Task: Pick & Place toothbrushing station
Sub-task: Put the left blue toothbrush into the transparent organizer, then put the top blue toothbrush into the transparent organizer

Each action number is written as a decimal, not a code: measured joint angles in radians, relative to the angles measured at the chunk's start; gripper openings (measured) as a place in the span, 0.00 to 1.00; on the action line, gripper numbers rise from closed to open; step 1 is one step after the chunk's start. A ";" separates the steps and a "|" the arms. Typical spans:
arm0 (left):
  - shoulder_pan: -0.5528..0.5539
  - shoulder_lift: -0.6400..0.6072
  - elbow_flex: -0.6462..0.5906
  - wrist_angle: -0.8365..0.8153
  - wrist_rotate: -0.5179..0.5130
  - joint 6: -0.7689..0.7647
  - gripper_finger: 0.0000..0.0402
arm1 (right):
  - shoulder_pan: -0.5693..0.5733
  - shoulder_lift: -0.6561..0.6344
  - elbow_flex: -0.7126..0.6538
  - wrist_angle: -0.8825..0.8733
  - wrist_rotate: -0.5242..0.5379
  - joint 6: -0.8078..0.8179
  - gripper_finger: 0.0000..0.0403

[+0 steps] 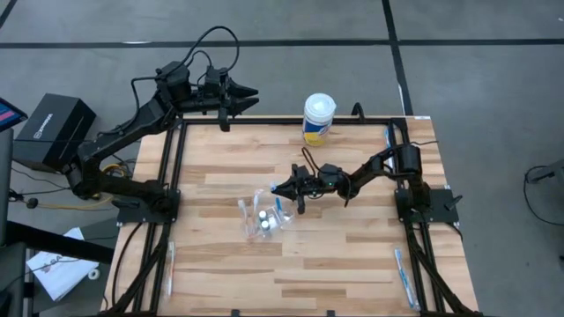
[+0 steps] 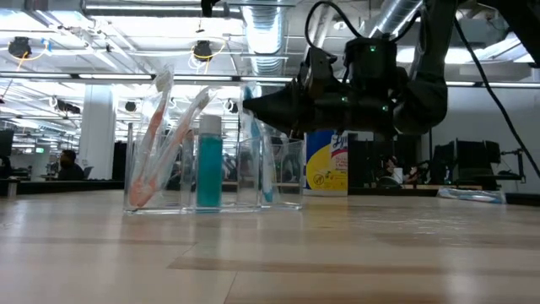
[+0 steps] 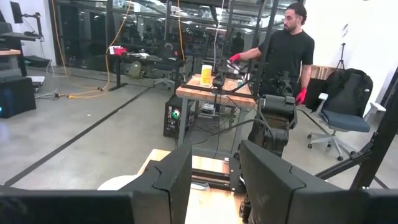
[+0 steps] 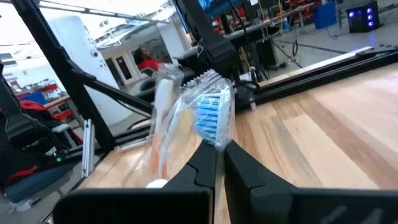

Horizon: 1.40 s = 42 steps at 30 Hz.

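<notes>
A clear holder (image 1: 264,218) stands mid-table; in the low view it holds two orange toothbrushes (image 2: 156,143) leaning in its left compartment and a teal tube (image 2: 208,165) upright beside them. A blue toothbrush (image 2: 265,165) stands upright in the holder's right compartment. My right gripper (image 1: 276,187) reaches level to the brush's top and is shut on it. My left gripper (image 1: 251,97) hovers high over the table's far edge, open (image 3: 214,180), with nothing between its fingers. My right gripper pinches the blue toothbrush just below its bristled head (image 4: 218,140) between its two fingertips. The fingers come in level from the table's right side and lie across the brush. The brush stands upright, its lower end (image 2: 267,196) down inside the clear holder.
A wipes canister (image 1: 318,119) with a yellow label stands at the far edge, behind the holder. A packaged toothbrush (image 1: 403,275) lies by the near right frame rail, and another thin package (image 1: 170,264) by the left rail. A person stands at a far table (image 3: 283,56).
</notes>
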 joint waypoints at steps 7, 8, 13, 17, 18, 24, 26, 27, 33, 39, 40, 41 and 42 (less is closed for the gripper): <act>0.000 0.000 0.000 -0.001 0.000 0.000 0.33 | 0.003 0.000 0.000 -0.002 -0.003 0.012 0.04; 0.000 0.000 0.000 -0.001 -0.001 0.000 0.33 | 0.004 -0.001 0.000 0.001 -0.002 0.031 0.07; 0.000 0.000 0.000 -0.001 -0.001 -0.002 0.33 | -0.001 -0.005 0.000 -0.001 -0.003 0.119 0.29; 0.000 0.000 0.000 -0.002 -0.004 -0.003 0.33 | 0.000 -0.005 0.000 0.000 -0.012 0.172 0.48; 0.000 0.000 0.000 -0.002 -0.004 -0.003 0.33 | 0.001 -0.005 0.000 0.005 -0.025 0.183 0.53; 0.000 0.000 0.000 -0.002 -0.004 -0.003 0.33 | 0.000 -0.005 0.000 0.058 -0.108 0.266 0.69; 0.000 0.000 0.000 -0.002 -0.004 -0.003 0.33 | 0.000 -0.005 0.000 0.086 -0.136 0.293 0.71; 0.000 0.000 0.000 -0.002 -0.004 -0.003 0.33 | 0.000 -0.006 0.000 0.103 -0.143 0.304 0.72; 0.000 0.000 0.000 -0.004 -0.003 -0.003 0.33 | -0.011 -0.078 0.005 0.132 -0.161 0.313 0.73; 0.000 0.000 0.000 -0.004 -0.001 -0.038 0.33 | -0.076 -0.264 0.005 -0.102 -0.158 0.220 0.73; 0.000 0.000 0.000 -0.004 0.000 -0.050 0.33 | -0.091 -0.297 0.005 -0.158 -0.158 0.200 0.73; 0.000 0.000 0.000 -0.004 0.001 -0.056 0.33 | -0.106 -0.332 0.005 -0.212 -0.159 0.185 0.73; 0.000 0.000 0.000 -0.004 0.001 -0.061 0.33 | -0.122 -0.366 0.005 -0.253 -0.159 0.173 0.73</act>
